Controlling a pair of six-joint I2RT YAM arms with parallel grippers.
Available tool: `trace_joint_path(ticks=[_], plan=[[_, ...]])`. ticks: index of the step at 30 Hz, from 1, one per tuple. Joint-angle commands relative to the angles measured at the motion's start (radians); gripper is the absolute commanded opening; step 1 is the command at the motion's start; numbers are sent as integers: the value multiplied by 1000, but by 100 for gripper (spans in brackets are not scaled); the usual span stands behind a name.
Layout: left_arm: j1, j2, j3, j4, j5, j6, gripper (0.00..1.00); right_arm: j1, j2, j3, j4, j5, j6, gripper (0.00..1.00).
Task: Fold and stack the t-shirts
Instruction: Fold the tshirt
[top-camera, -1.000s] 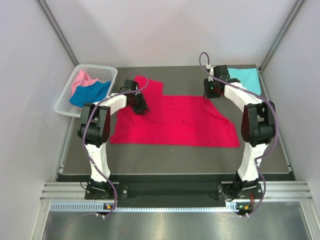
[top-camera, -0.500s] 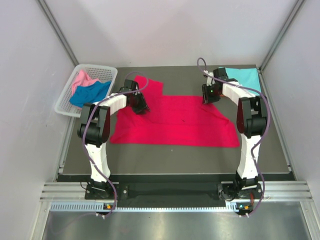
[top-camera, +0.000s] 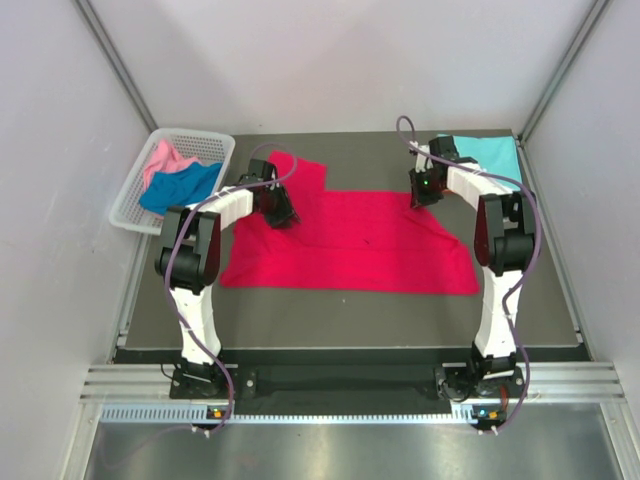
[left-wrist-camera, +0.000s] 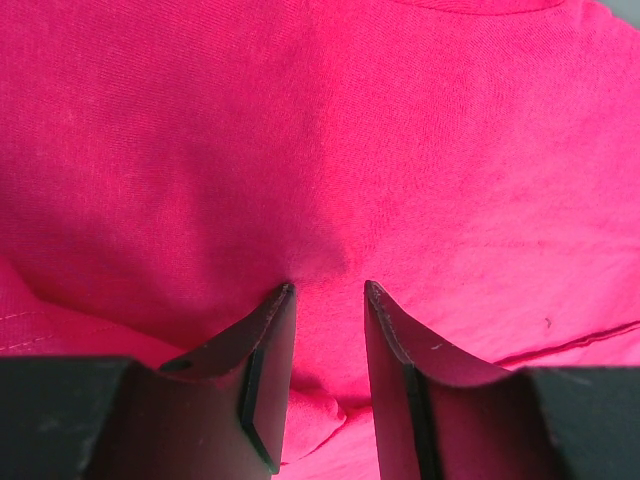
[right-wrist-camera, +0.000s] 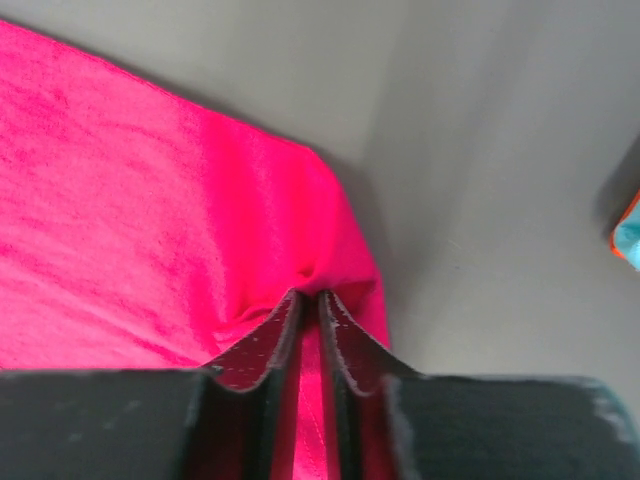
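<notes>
The crimson t-shirt (top-camera: 350, 245) lay spread flat across the counter (top-camera: 350, 315). The left fingers (left-wrist-camera: 262, 345) stood apart, tips pressing its cloth; the right fingers (right-wrist-camera: 352, 345), nearly closed, pinched its far right corner.

Top view: left gripper (top-camera: 284, 217) fingertips hidden under own wrist body. Light turquoise cloth t-shirt (top-camera: 492, 155) partly covered by right arm (top-camera: 470, 183). Pink cloth t-shirt (top-camera: 160, 157) half buried under royal blue cloth t-shirt (top-camera: 180, 187) in white plastic lattice basket (top-camera: 128, 216); both crumpled, outlines unclear. Left wrist view: crimson red cloth t-shirt (left-wrist-camera: 320, 150) overruns every frame edge. Right wrist view: orange-rimmed turquoise sliver (right-wrist-camera: 616, 238) cut by right edge, too small to identify.
</notes>
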Motion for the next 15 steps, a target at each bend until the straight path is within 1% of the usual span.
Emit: trace_joint_path(ticks=[1,2,5,10,15], plan=[[-3,57,-6,-5,-55,20,39,-17,-29,20,8,-18,4,10],[-3,58,-4,-5,-58,20,39,-19,-32,23,8,-18,6,5],[-3,60,-4,-6,-60,21,39,-19,-43,32,-2,-16,18,0],[-3,63,-4,-5,-74,13,39,-17,-80,15,0,23,61,0],[-3,72,8,0,-63,4,39,-17,-138,-25,63,62,114,0]])
